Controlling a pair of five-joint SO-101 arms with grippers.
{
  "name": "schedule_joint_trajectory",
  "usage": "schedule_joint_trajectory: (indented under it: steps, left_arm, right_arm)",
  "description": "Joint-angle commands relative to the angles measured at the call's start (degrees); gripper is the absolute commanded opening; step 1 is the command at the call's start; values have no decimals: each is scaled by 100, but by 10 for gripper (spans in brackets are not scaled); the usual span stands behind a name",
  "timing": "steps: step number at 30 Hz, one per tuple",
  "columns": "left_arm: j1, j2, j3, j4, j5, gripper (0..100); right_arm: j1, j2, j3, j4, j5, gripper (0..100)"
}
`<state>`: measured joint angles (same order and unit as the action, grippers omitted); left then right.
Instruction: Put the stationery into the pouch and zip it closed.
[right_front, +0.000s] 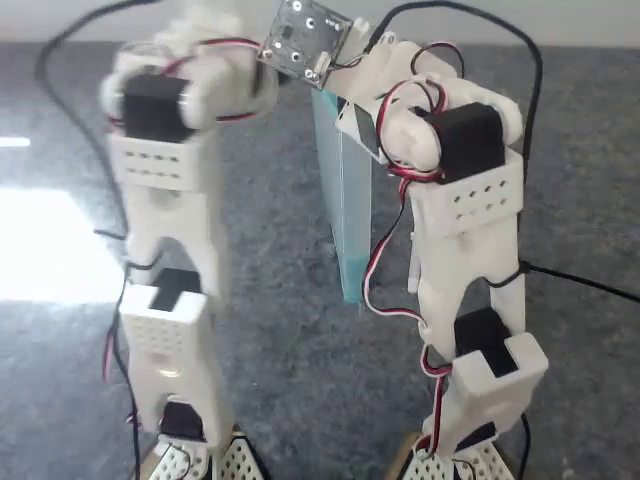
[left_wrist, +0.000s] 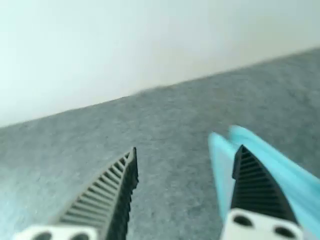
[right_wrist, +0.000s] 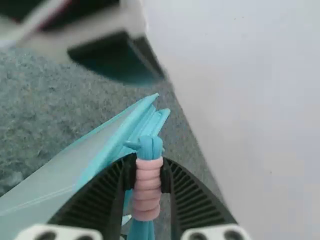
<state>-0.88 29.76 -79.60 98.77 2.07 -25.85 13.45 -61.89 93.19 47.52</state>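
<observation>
The top of the pouch (right_front: 350, 200) is hidden behind the right arm (right_front: 455, 170), the left arm (right_front: 165, 105) is blurred at its upper end, and what the pouch holds cannot be told.

Bright, soft daylight lies over the scene. A washed-out patch of glare (right_front: 45, 245) sits on the grey speckled tabletop (right_front: 285, 330) at the left, and the surface darkens toward the near edge. Shadows are faint and soft-edged. The translucent light-blue plastic pouch (right_front: 345, 200) lets light through, pale above and deeper teal at its lower end. The plain white wall (left_wrist: 150, 40) at the far side reads evenly bright.
</observation>
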Motion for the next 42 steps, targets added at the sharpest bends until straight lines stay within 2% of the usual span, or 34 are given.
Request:
schedule_joint_trajectory:
  steps: [1, 3, 6, 10, 14, 19, 25, 28, 36, 42]
  left_arm:
    - [-642, -440, 462, 202, 237, 294]
    - [-756, -826, 1138, 202, 79, 294]
    - [-563, -1741, 2404, 211, -396, 311]
    - [-448, -3534, 4760, 193, -958, 341]
    - [264, -5046, 7319, -185, -1204, 367]
    - [1099, -6637, 9666, -1486, -888, 389]
    - [1530, -7727, 12189, -3965, 123, 389]
    - [1855, -7824, 12831, -4791, 396, 389]
    - [2084, -7640, 13086, -5723, 1363, 389]
    - [2031, -6541, 13103, -6505, 1442, 389]
  right_arm:
    - [136, 40, -26, 22, 35, 6]
    - [198, 163, -26, -119, -114, 6]
    - [180, 347, -26, -365, -185, 6]
    - [189, 462, -35, -488, -185, 6]
    - [154, 462, -44, -505, -229, 6]
    - [57, 453, -396, -330, -484, 6]
    - [66, 462, -1266, 567, -607, 6]
    - [48, 462, -1327, 743, -738, 6]
    - [-40, 453, -1327, 901, -1099, 6]
    - [-303, 189, -1143, 954, -1363, 6]
